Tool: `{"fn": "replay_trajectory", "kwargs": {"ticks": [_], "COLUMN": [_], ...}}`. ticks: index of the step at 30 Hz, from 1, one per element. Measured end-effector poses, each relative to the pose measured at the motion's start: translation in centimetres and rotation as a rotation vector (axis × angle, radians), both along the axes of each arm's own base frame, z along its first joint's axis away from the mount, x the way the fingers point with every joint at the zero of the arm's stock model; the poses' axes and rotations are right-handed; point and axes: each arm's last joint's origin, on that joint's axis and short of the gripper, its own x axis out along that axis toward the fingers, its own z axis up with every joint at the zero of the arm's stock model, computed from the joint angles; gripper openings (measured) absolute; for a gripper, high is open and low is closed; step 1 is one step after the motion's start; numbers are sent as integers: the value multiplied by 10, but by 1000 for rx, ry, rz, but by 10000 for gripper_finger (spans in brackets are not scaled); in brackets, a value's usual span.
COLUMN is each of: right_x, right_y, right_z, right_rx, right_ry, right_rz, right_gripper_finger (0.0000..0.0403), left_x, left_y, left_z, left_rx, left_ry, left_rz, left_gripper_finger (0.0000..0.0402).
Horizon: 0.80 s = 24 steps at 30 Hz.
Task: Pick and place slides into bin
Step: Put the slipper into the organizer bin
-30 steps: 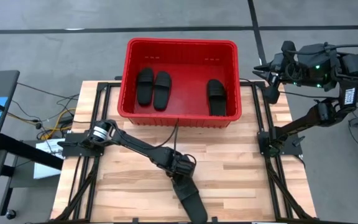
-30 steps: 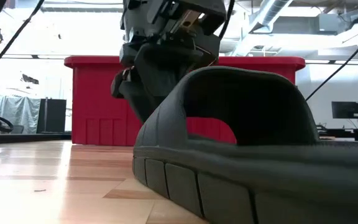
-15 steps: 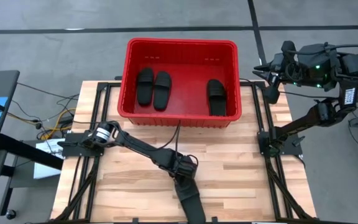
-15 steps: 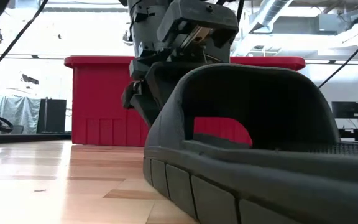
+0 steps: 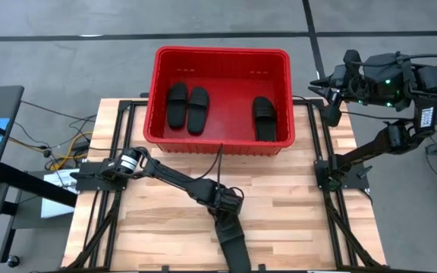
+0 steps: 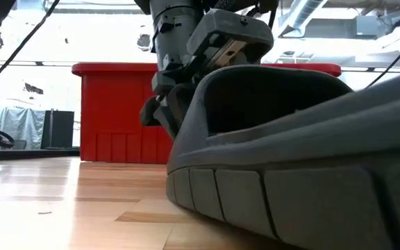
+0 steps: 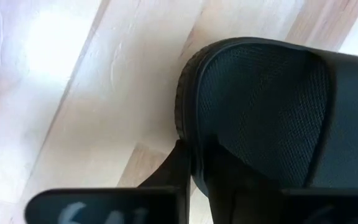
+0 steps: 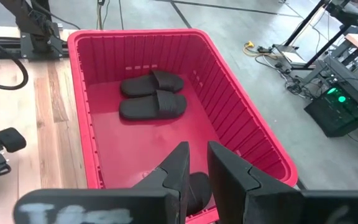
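1. The left gripper (image 5: 224,220) is low over the near part of the wooden table (image 5: 294,197), and its fingers (image 7: 185,168) are clenched on the edge of the fourth sandal (image 5: 234,246).
2. This sandal lies at the near edge of the table. In the low view it (image 6: 304,160) stands tilted, with one side lifted, and it hides most of what is behind.
3. The red bin (image 5: 220,140) stands at the far end of the table. Three sandals are inside: a pair (image 5: 187,106) side by side on the left part and one (image 5: 263,117) on the right part.
4. The right gripper (image 5: 323,85) waits raised just beside the right wall of the bin; its fingers (image 8: 182,165) are nearly together and grasp nothing.
5. Cables (image 5: 59,155) lie on the grey floor to the left of the table.
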Motion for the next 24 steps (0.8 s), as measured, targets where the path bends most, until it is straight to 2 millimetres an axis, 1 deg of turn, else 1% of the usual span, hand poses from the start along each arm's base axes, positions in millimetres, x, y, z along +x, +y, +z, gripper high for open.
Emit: {"fn": "replay_trajectory", "kwargs": {"ticks": [5,10,16,24], "right_x": [1,5,10,7], "right_y": [0,-1,-1,-1], "right_z": [0,-5,-9,-9], "right_rx": [0,3,6,0], "right_ry": [2,28,56,51], "right_rz": [0,0,-1,-8], "right_gripper_finger": [51,51,51,51], "left_x": [7,12,12,4], "left_y": [-1,-1,0,4], "left_z": [10,23,39,60], "left_rx": [48,79,120,212], "left_ry": [-44,-76,-52,34], "left_rz": [9,1,-11,-24], "left_gripper_finger": [8,7,7,7]}}
